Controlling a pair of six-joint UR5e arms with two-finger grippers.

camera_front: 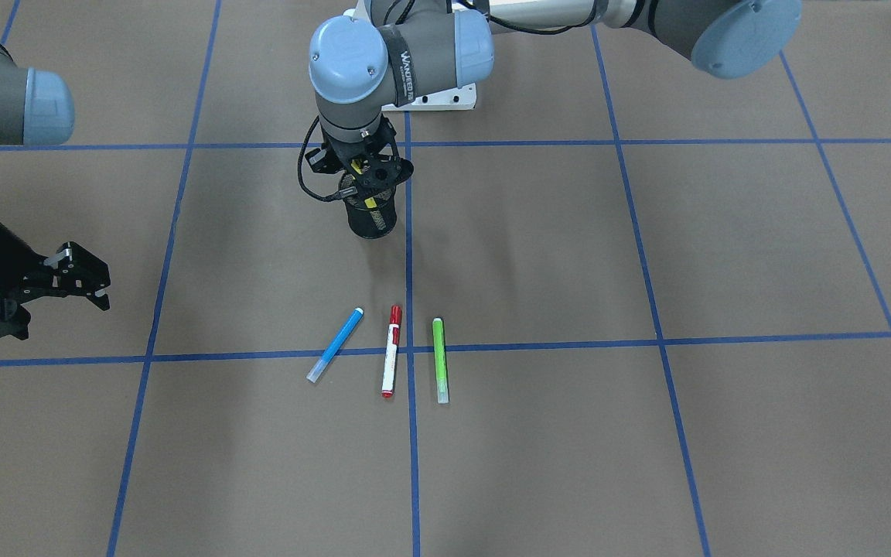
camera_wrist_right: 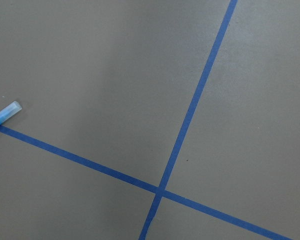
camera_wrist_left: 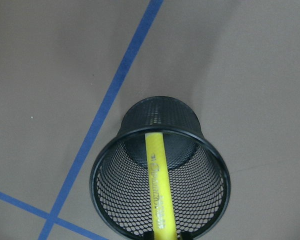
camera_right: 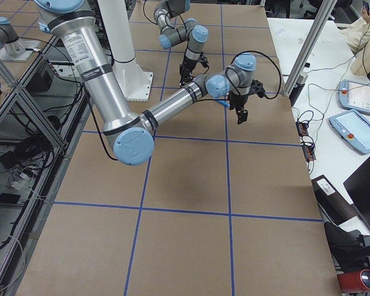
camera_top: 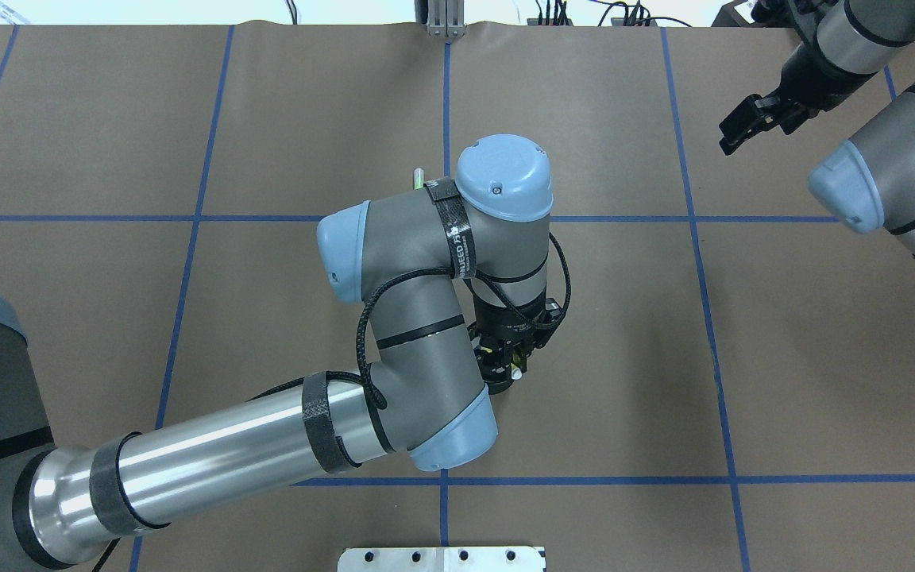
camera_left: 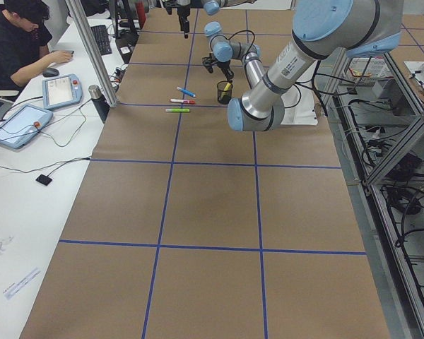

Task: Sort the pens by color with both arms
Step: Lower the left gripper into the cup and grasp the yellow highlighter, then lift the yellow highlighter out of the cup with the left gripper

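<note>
Nearest in the front view, three pens lie side by side on the brown tabletop (camera_front: 646,464), across a blue tape line (camera_front: 724,339): the blue pen (camera_front: 335,344), tilted; the red pen (camera_front: 391,350) just beside it; then the green pen (camera_front: 440,360). They are apart from each other, so each one can be taken alone. I think this row is the sorted result.

Further back stands a black mesh cup (camera_front: 372,220) with the yellow pen (camera_wrist_left: 159,190) leaning inside it. The left claw (camera_front: 364,172) hangs directly over the cup's mouth, probably to lift this last pen out. The pen's top reaches up to the claw, and the fingers press on it. The cup's rim is narrow and could catch the fingers.

The right claw (camera_front: 78,275) waits well to the side, spread and holding nothing, out of the left arm's way.
</note>
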